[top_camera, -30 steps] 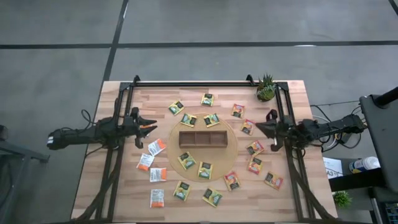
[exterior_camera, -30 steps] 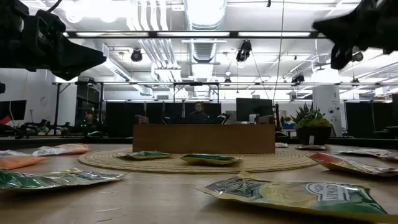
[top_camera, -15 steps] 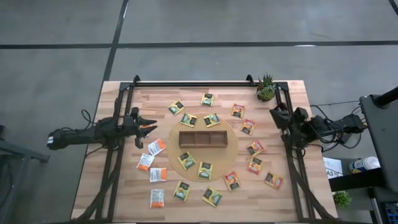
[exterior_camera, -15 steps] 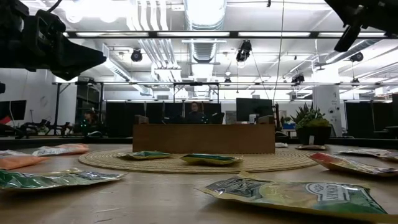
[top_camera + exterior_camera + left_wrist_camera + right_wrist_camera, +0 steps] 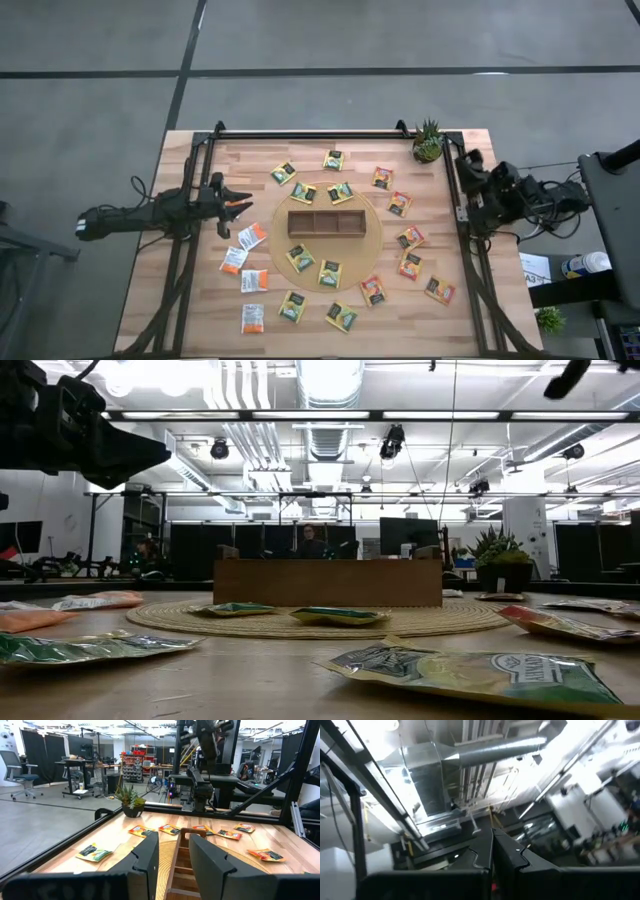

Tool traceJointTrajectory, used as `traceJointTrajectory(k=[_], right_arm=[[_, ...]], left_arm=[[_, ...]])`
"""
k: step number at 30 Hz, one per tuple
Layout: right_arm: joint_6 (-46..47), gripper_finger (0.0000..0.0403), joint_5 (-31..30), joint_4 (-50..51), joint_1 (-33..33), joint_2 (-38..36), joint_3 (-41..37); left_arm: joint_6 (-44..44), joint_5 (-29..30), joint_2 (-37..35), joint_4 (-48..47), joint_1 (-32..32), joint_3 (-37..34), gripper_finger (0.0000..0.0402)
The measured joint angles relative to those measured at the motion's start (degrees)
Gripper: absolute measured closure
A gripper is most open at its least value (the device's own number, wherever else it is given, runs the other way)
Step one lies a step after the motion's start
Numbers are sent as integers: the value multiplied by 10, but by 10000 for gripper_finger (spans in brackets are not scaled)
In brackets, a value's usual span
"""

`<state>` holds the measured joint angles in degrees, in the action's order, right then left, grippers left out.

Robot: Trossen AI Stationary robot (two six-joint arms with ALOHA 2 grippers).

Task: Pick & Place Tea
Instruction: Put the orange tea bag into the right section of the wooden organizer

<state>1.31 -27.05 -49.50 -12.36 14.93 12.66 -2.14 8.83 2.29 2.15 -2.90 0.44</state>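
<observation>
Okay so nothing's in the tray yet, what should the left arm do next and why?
Probably lower the left gripper toward the nearest white-and-orange tea sachet. The wooden tray shows three empty compartments, the left gripper hovers open and empty at the table's left side, and the right gripper is shut, folded back by the right edge and pointing up at the ceiling.

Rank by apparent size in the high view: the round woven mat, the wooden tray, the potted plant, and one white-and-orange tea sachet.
1. Round woven mat
2. Wooden tray, lying on the mat
3. Potted plant
4. White-and-orange tea sachet
</observation>
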Motion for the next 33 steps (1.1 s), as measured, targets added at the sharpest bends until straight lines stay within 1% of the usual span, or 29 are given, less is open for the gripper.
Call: traceJointTrajectory(k=[3,7,12,19,24,33], right_arm=[[-41,394,0,4,0,30,42],[-67,394,-1,51,0,72,109],[-75,394,-1,152,0,123,199],[-75,394,-1,333,0,181,310],[-74,394,-2,428,0,216,367],[-73,394,-18,514,0,279,437]], left_arm=[[0,0,0,0,0,0,298],[0,0,0,0,0,0,298],[0,0,0,0,0,0,298],[0,0,0,0,0,0,298],[0,0,0,0,0,0,298],[0,0,0,0,0,0,298]])
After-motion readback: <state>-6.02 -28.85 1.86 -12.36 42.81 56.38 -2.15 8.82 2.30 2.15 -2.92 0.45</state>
